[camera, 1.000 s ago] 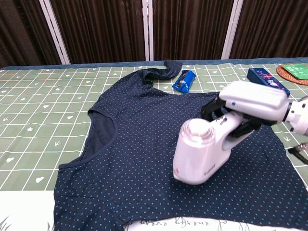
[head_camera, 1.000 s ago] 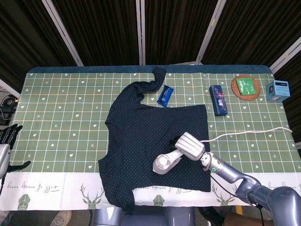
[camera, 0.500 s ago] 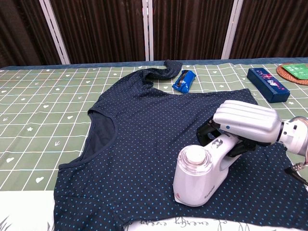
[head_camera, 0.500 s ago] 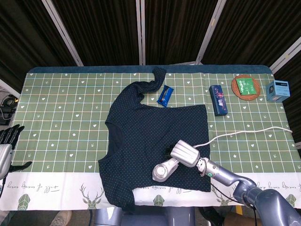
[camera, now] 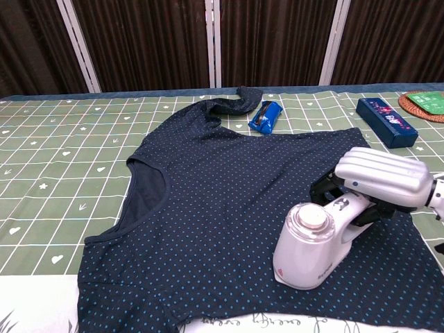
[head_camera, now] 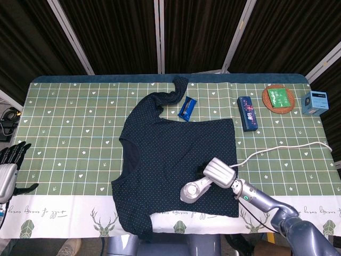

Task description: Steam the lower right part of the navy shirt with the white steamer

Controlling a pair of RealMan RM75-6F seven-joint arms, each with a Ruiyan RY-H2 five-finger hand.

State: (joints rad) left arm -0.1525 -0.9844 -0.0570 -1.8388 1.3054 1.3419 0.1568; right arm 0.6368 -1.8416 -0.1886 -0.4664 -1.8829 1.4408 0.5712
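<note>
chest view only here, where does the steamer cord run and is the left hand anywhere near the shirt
Observer: The white cord runs from the right hand on the white steamer across the tablecloth to its right edge.
Operator: and the left hand
Observer: The left hand sits off the tablecloth's left edge, holding nothing, far from the navy shirt.
Operator: anything past the coaster on the right
Observer: A small blue box stands beside the round coaster.

The right robot hand (camera: 380,182) grips the white steamer (camera: 313,239), seemingly resting on the navy shirt (camera: 222,201)
</note>
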